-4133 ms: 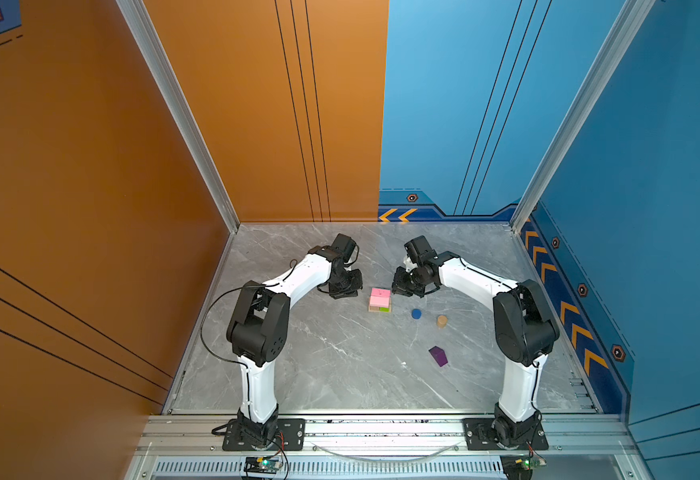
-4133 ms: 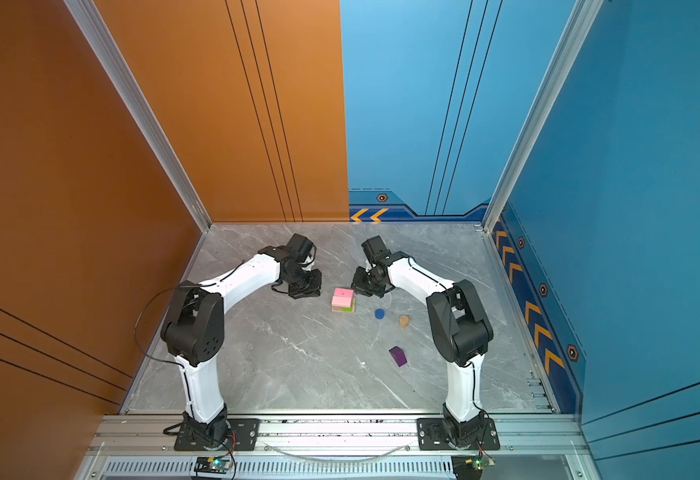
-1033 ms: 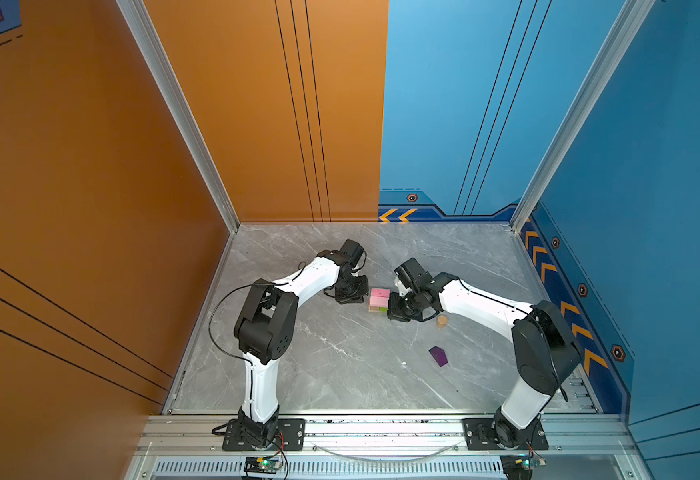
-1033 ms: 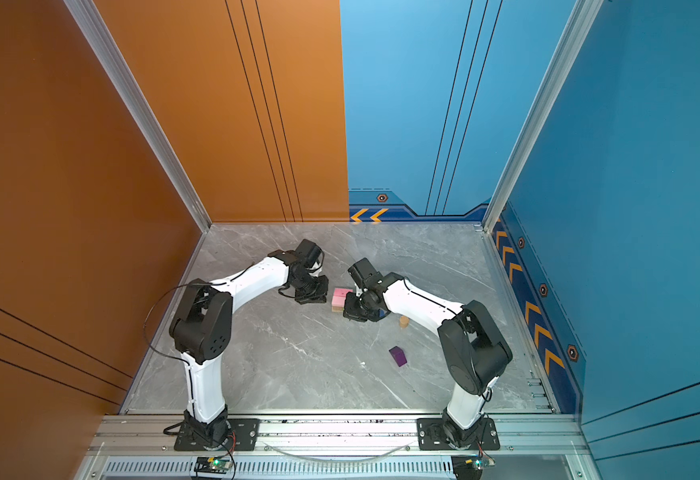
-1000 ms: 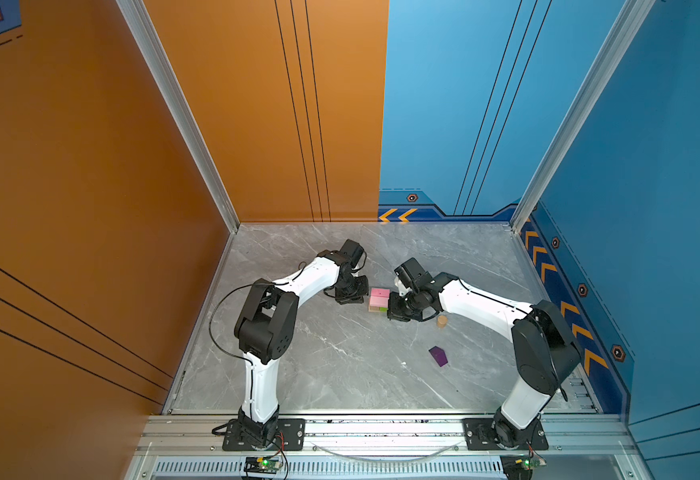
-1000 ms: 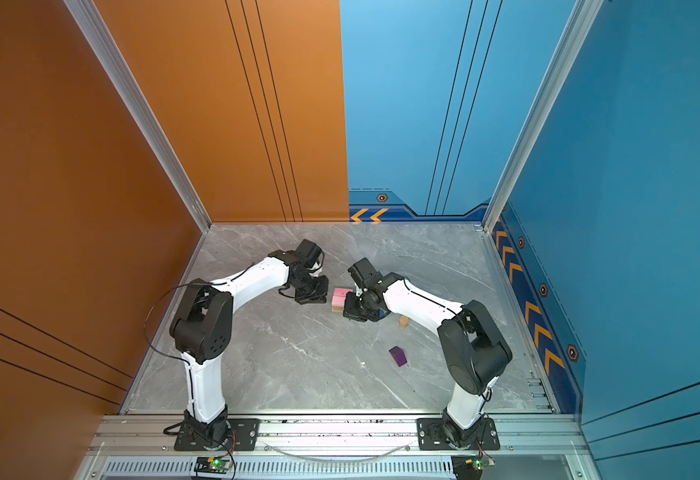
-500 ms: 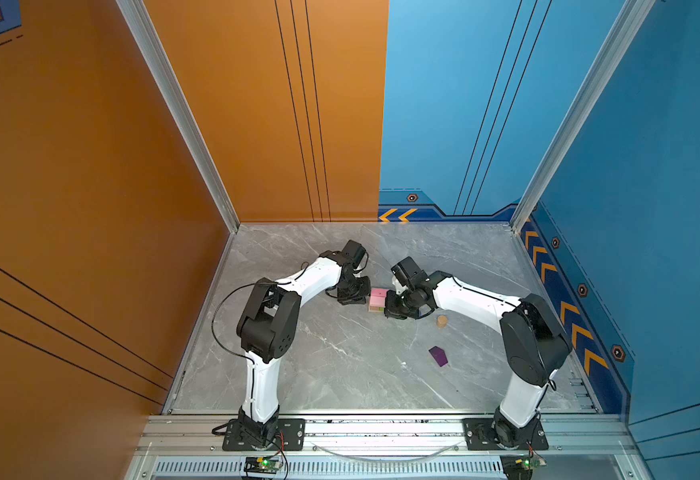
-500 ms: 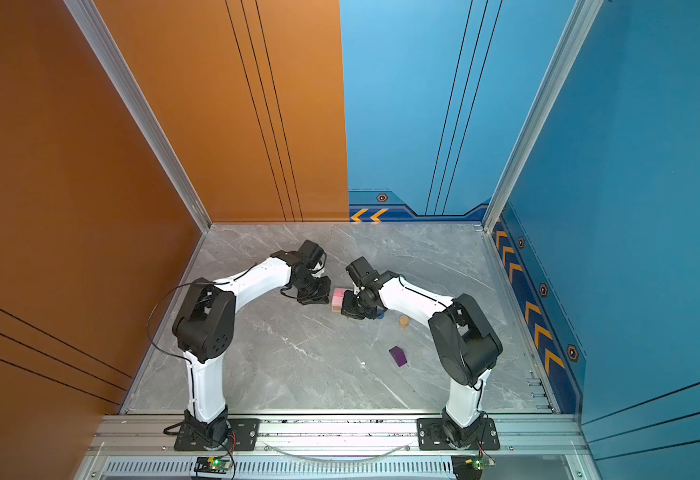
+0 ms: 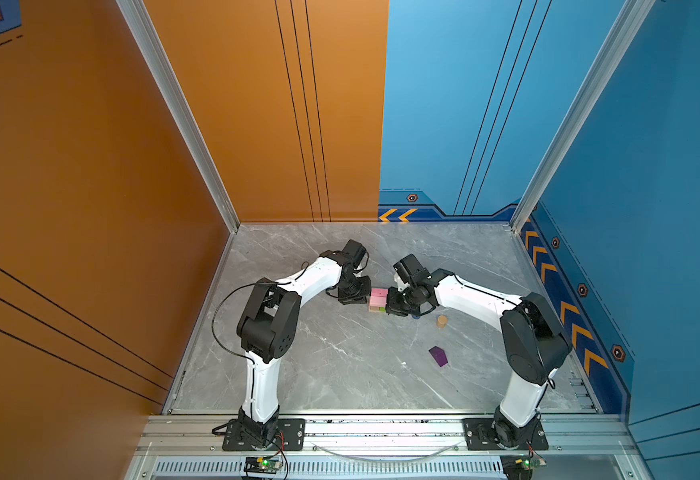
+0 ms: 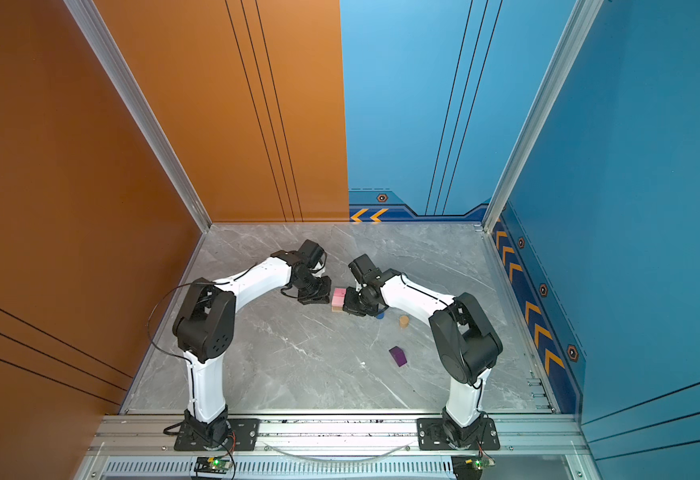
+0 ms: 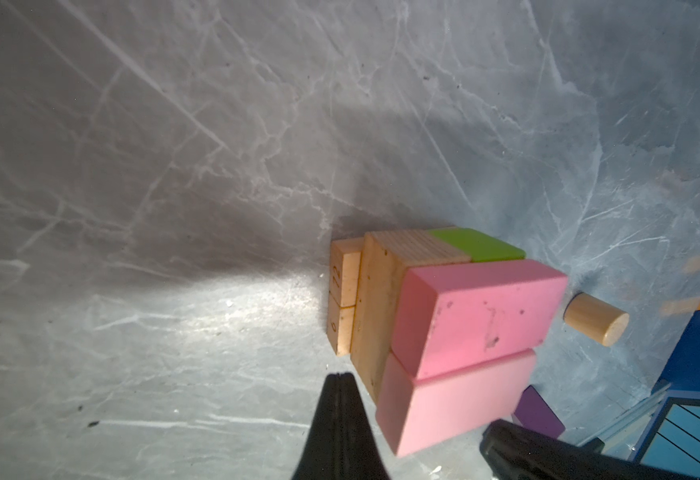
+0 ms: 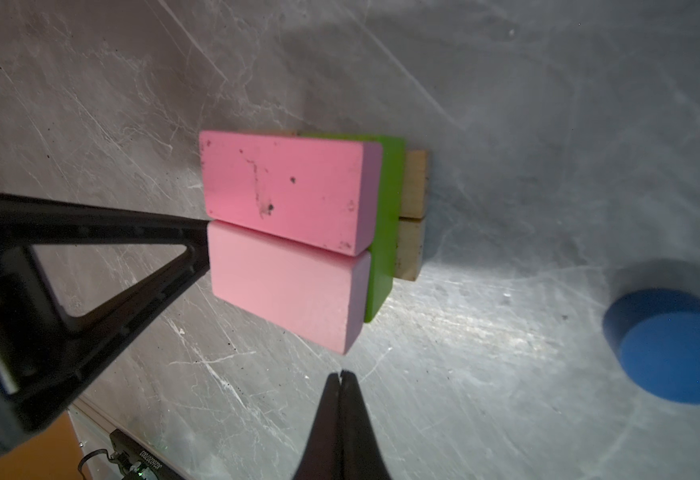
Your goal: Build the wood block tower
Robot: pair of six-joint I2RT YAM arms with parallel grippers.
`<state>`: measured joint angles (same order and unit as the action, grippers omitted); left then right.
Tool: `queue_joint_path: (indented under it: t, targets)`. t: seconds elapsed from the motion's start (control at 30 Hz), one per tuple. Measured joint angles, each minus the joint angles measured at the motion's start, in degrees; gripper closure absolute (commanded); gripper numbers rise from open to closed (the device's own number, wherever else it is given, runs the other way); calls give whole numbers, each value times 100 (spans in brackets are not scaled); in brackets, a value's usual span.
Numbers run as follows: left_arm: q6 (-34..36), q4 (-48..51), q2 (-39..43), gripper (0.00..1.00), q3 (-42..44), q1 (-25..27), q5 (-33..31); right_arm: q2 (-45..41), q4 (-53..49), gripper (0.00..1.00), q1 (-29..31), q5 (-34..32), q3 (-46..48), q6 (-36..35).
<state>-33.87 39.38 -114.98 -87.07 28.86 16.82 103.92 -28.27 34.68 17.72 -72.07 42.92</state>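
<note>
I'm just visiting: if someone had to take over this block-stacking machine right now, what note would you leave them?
Left tool: shut, empty, tip at one end of the stack.
Right tool: shut, empty, at the opposite side.
Done: two pink slabs lie side by side on a tan bar and a lime-green bar, over small tan blocks.
Left to do: blue cylinder, tan cylinder and purple peaked block sit loose on the table, none stacked yet.

I now have the left gripper moved in against the stack's left end, the right gripper close beside its right.
</note>
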Motion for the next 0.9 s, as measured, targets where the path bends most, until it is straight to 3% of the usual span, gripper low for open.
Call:
queue_joint_path:
  t: [0.9]
  targets:
    - [0, 0, 0, 100, -9, 52, 39, 37, 44, 100, -57, 0, -4, 87]
